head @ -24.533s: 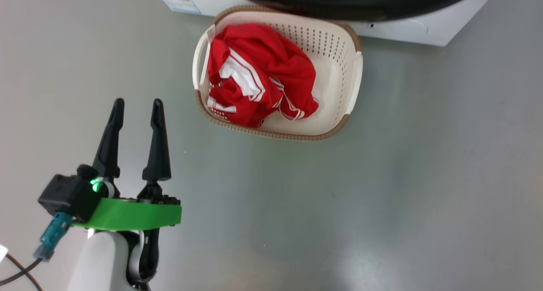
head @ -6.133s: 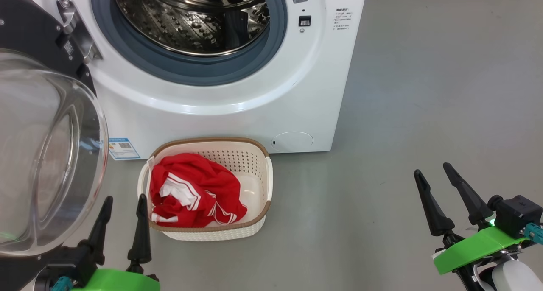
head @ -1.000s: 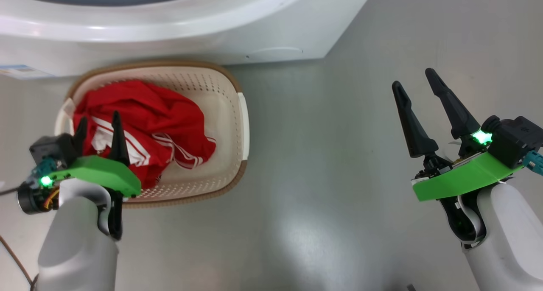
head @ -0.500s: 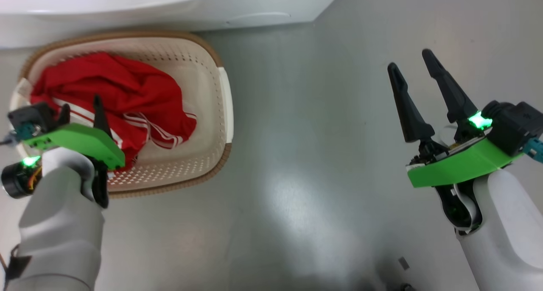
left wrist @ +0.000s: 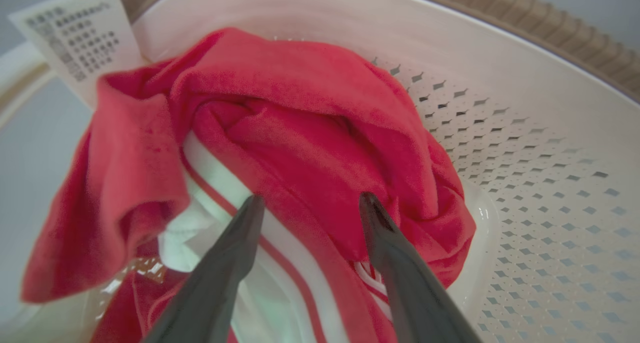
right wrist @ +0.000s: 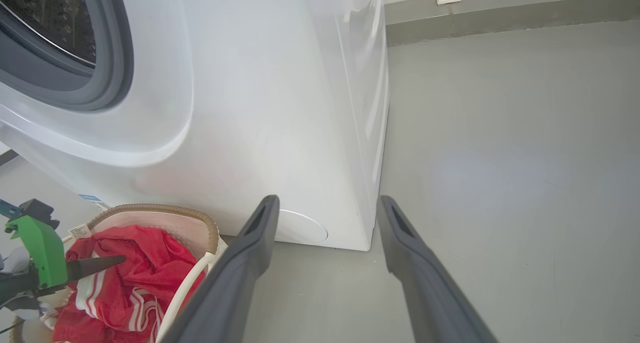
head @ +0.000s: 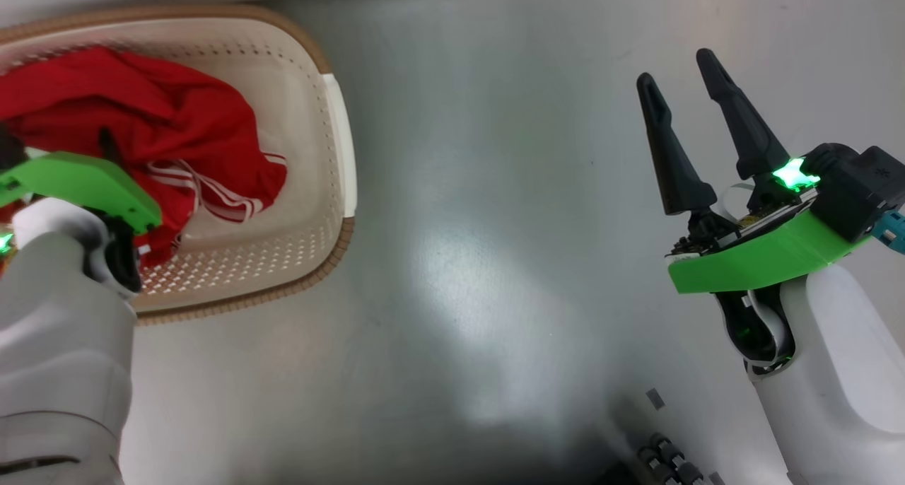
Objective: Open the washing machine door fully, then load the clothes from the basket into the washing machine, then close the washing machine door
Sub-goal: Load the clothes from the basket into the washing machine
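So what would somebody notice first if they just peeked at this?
The bright red clothes with white stripes, bunched in the cream basket on the grey floor. The left gripper points its open dark fingers straight at them, while the right gripper hangs open off to the side. The big white washing machine stands right behind the basket.

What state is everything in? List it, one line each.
Cream perforated plastic basket, brown rim: upright, loaded.
Bright red, white-striped fabric clothes: crumpled inside it.
White front-loading washing machine: drum mouth uncovered.
Left gripper, two long dark fingers: open, above the clothes.
Right gripper: open, empty.
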